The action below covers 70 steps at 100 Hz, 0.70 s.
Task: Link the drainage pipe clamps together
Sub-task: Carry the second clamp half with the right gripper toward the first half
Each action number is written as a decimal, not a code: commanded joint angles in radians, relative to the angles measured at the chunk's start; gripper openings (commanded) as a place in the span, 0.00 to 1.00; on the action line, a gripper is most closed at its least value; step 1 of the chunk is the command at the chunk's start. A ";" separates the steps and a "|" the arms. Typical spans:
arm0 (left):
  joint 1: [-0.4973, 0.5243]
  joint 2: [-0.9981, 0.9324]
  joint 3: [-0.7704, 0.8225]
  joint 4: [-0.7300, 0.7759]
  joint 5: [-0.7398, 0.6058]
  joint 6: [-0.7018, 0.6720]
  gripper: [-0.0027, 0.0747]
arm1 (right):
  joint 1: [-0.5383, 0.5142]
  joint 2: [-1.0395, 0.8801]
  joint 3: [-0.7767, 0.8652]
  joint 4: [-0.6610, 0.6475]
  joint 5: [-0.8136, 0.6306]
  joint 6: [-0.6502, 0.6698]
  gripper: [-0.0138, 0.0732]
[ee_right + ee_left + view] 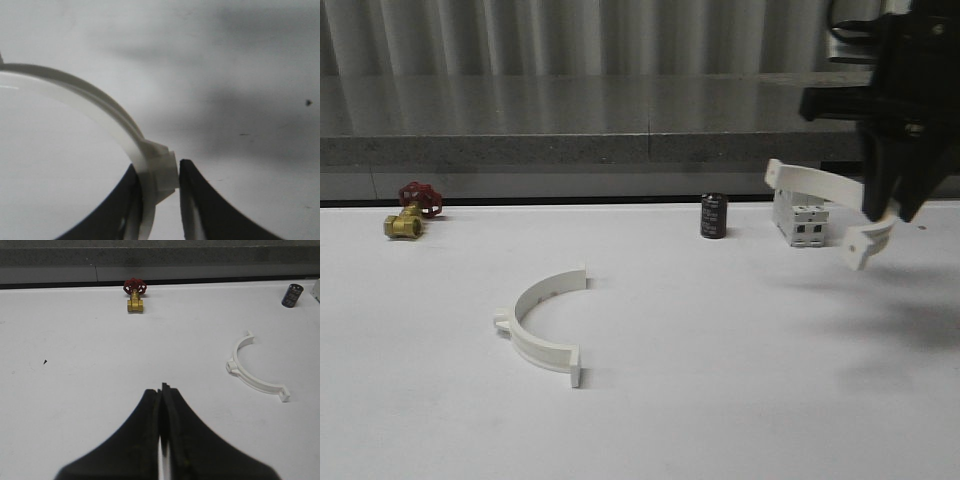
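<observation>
One white half-ring pipe clamp lies flat on the white table, left of centre; the left wrist view shows the same clamp well off to the side of my left gripper, which is shut and empty. The other white clamp hangs in the air at the right, above the table. My right gripper is shut on it. In the right wrist view that clamp arcs away from the right gripper, whose fingers pinch the band at its outer lug.
A black cylinder and a white block stand at the back right of the table. A brass valve with a red handle sits at the back left. A grey ledge runs behind the table.
</observation>
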 commanded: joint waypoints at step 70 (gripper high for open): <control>0.002 0.011 -0.023 -0.015 -0.081 -0.002 0.01 | 0.353 0.163 -0.092 -0.043 -0.130 0.466 0.09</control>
